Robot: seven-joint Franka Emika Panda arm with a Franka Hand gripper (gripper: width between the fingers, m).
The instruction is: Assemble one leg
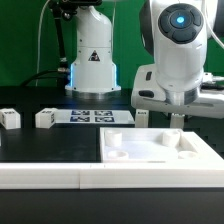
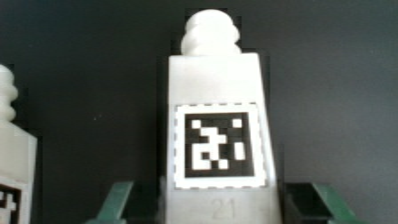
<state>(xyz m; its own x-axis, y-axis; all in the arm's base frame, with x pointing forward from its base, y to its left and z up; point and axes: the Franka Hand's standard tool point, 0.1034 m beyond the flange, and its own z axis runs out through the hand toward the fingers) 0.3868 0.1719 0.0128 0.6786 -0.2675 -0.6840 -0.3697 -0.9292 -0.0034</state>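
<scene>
In the wrist view a white leg [image 2: 217, 130] with a black-and-white tag on its side and a knobbed end stands between my fingers. My gripper [image 2: 221, 203] is closed on the leg. Its green fingertips [image 2: 121, 200] flank the leg and touch it. A second leg [image 2: 15, 140] shows at the frame's edge. In the exterior view my gripper [image 1: 178, 120] hangs low behind the large white panel [image 1: 160, 150], and the leg between its fingers is partly visible. Another leg [image 1: 143, 117] stands just to the exterior view's left of the gripper.
Two more white legs [image 1: 10, 118] [image 1: 45, 118] lie at the exterior view's left. The marker board [image 1: 92, 116] lies between them and my gripper. A white base unit [image 1: 92, 62] stands at the back. A long white rail [image 1: 60, 178] runs across the front.
</scene>
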